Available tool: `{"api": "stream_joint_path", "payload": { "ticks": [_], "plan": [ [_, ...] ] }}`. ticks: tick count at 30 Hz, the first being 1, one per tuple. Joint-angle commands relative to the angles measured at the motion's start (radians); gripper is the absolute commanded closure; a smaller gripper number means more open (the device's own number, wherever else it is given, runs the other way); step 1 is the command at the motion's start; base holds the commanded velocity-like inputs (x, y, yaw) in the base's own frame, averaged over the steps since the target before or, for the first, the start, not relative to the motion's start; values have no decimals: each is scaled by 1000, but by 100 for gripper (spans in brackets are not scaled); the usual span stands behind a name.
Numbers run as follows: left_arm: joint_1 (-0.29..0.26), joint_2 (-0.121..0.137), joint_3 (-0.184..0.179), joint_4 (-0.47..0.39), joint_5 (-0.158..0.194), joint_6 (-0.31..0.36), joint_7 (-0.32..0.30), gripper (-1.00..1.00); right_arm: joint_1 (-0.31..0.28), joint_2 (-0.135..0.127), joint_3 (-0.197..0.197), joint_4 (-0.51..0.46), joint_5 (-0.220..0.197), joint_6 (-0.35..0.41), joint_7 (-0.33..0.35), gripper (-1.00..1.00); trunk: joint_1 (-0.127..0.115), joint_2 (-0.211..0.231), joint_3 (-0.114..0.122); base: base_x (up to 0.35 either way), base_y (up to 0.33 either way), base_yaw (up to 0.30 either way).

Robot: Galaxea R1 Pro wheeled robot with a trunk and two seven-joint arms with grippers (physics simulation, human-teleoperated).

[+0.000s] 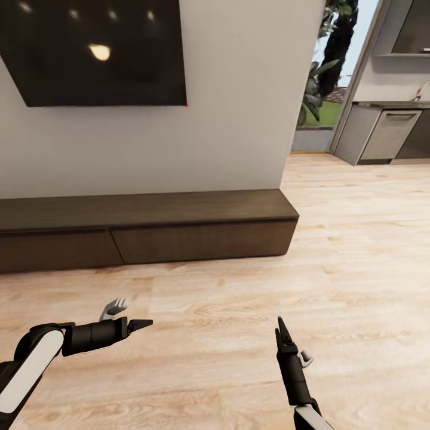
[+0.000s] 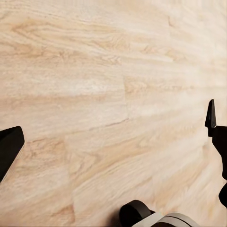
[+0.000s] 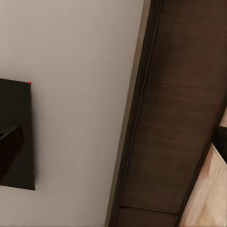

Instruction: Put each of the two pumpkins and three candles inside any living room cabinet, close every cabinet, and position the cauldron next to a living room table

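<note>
No readable text, labels, brands, numbers or signs on any surface, in any view

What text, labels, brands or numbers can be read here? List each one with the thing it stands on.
None: no readable text in any view.
The wall-mounted TV has a dark screen with ceiling-light reflections and a tiny red dot at its lower corner, no logo legible.
The cabinet has plain drawer fronts, unmarked.
The left gripper and right gripper carry no visible markings.
The kitchen appliance front is too far off to show any label.
</note>
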Motion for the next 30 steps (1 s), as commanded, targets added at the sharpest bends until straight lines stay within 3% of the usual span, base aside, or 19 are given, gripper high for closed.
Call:
{"api": "stream_joint_path", "payload": {
  "ticks": [1,30],
  "plan": [
    [-1,1,0,0,-8,2,-9,-100,-1,-1,9,1,-9,-8,2,-100,0,0,-1,320,0,0],
    [0,-1,-3,12,-7,1,-9,-100,-1,2,10,-1,0,-8,6,-100,0,0,-1,331,0,0]
  ]
}}
